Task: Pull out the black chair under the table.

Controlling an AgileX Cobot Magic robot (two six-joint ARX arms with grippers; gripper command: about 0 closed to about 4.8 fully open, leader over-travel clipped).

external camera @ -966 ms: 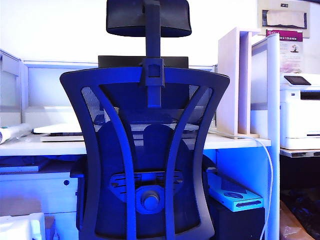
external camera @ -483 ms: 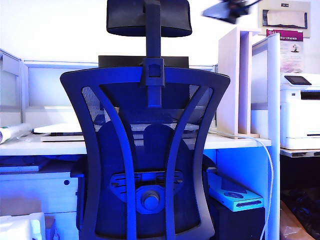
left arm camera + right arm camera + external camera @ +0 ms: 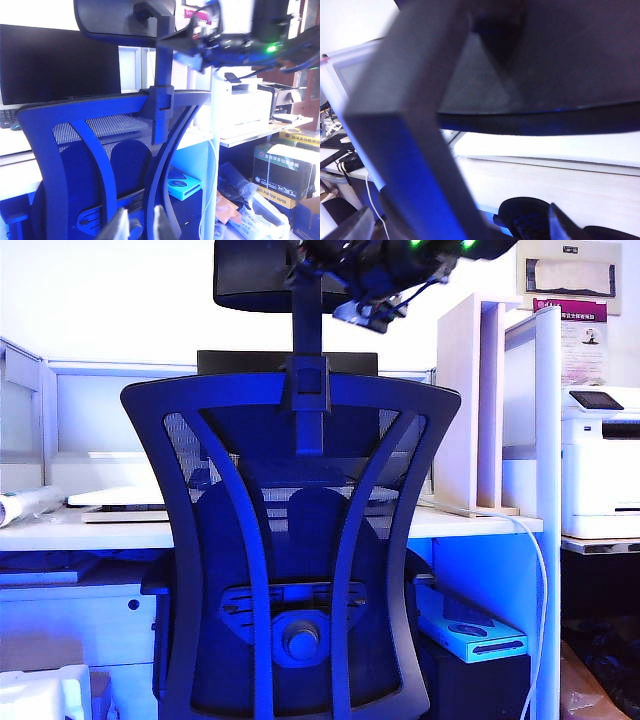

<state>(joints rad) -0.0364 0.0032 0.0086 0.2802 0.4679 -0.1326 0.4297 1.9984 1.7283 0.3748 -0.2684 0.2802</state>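
The black chair (image 3: pixel 300 540) stands with its mesh back to the exterior view, its seat tucked under the white table (image 3: pixel 110 530). My right gripper (image 3: pixel 365 308) hangs at the top of that view, just right of the headrest post (image 3: pixel 307 330) and level with the headrest (image 3: pixel 250 280). In the right wrist view its fingers stand wide apart, open (image 3: pixel 457 227), with the post (image 3: pixel 420 150) between them and not clamped. My left gripper (image 3: pixel 140 227) shows only in the left wrist view, nearly closed and empty, in front of the chair's lower back (image 3: pixel 100 165).
A white upright shelf divider (image 3: pixel 470 400) stands on the table's right end. A white printer (image 3: pixel 600 460) is further right. A light blue box (image 3: pixel 470 635) and a white cable (image 3: pixel 540 580) sit under the table, and cardboard boxes (image 3: pixel 285 170) stand on the floor.
My right arm has come in from the upper right and moved left to the headrest post. The chair has not moved.
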